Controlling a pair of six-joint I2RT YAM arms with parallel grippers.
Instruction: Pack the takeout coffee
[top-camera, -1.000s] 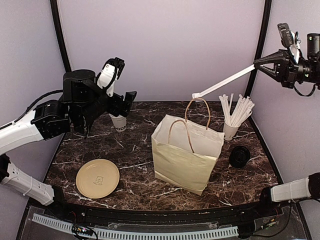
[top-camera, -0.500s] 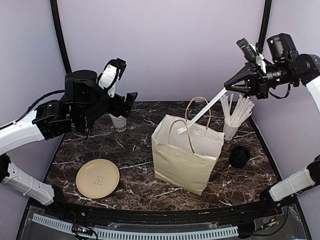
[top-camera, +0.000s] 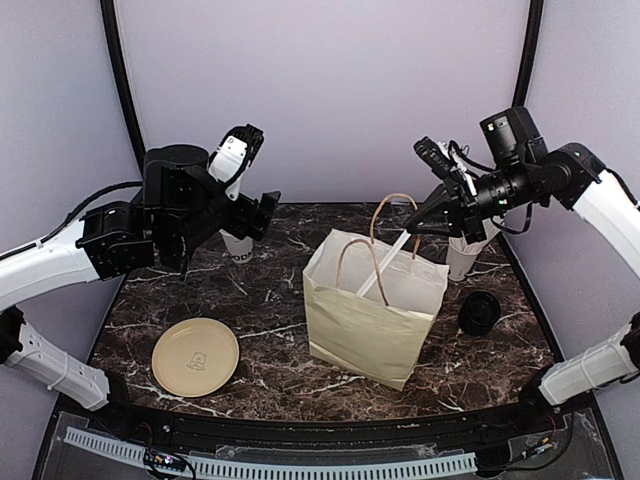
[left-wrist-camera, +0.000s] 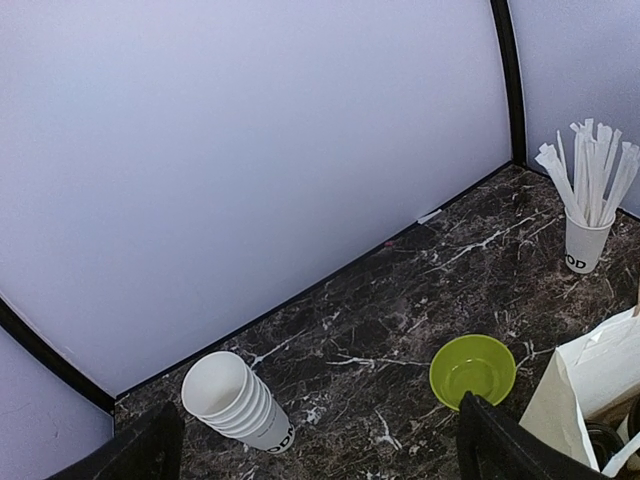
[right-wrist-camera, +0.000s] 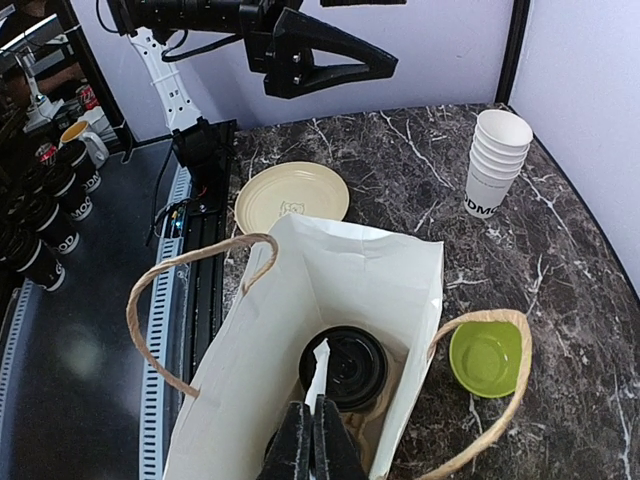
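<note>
The takeout coffee stands inside the open paper bag; only its black lid shows, in the right wrist view. My right gripper hangs over the bag's mouth, shut on a paper-wrapped straw whose lower end points down at the lid. From above, the right gripper holds the straw slanting into the bag. My left gripper is raised at the back left, open and empty, above a stack of lidless white cups. Its dark fingers frame the table.
A cup of wrapped straws stands behind the bag on the right, a black round lid beside it. A tan plate lies front left. A green bowl sits behind the bag. The cup stack is near the back wall.
My right arm has swung down and left from the upper right corner, bringing the straw's end into the bag's mouth. The left arm has shifted slightly right, still open.
</note>
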